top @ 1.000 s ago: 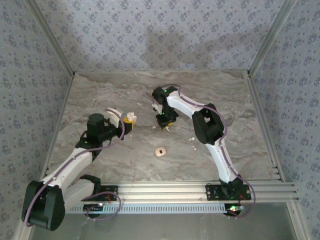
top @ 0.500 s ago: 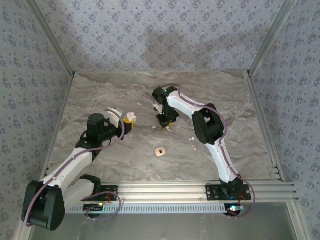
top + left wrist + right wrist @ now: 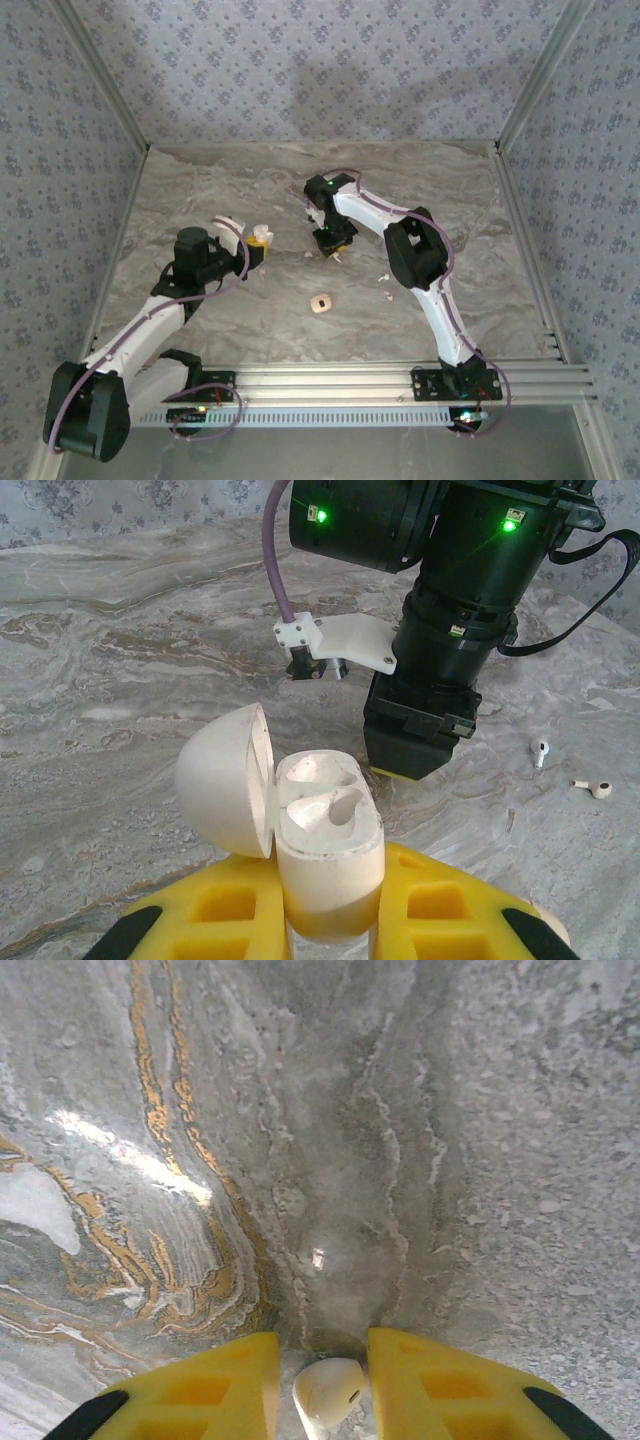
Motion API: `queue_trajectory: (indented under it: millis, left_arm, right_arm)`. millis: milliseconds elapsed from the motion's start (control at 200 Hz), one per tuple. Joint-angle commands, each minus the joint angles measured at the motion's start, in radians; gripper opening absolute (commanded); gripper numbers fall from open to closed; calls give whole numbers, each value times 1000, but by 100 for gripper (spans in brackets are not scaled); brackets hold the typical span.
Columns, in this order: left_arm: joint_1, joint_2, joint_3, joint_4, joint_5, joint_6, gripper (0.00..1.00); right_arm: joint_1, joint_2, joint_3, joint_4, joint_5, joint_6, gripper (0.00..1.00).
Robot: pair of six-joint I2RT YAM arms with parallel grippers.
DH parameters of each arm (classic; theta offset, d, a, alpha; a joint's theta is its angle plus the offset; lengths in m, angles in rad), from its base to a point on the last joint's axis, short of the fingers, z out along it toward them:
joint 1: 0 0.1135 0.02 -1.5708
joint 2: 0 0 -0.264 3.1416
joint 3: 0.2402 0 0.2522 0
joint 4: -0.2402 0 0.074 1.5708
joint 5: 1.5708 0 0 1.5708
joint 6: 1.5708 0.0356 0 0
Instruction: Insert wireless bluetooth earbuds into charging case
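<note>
The left end effector (image 3: pixel 330 885) is clamping the open charging case (image 3: pixel 325 830) by its base. The lid (image 3: pixel 225 780) is swung aside and both sockets are standing empty above the marbled counter (image 3: pixel 200 190). Nearby, the right end effector (image 3: pixel 323 1340) is reaching down with its fingers narrowly parted around an earbud (image 3: pixel 328 1395); whether they are actually pinching it cannot be told.

The likely trouble is that so small and smooth a piece could squirt out or twist if the fingers are closing off-centre. A turned earbud would be catching on the socket rim rather than seating. The case, gripped only low down, could also be tipping under a push.

A loose earbud (image 3: pixel 540 752) and a second loose earbud (image 3: pixel 595 788) are lying to the right of the right end effector, and a tan square piece (image 3: pixel 320 303) is lying nearer the bases. None is blocking the short path between the end effectors.
</note>
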Motion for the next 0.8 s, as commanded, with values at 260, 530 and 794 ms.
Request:
queue_trajectory:
  millis: [260,530,794]
  left_arm:
    - [8,-19,27,0,-3,12,18]
    - [8,-22,28,-2,-4,13,18]
    - [8,-24,28,-8,-5,14,18]
  right_arm:
    - [0,-16,-36,-64,45,30,31]
    - [-1,-30,-49,-58,52,40,33]
    - [1,-47,-72,-48,52,50,29]
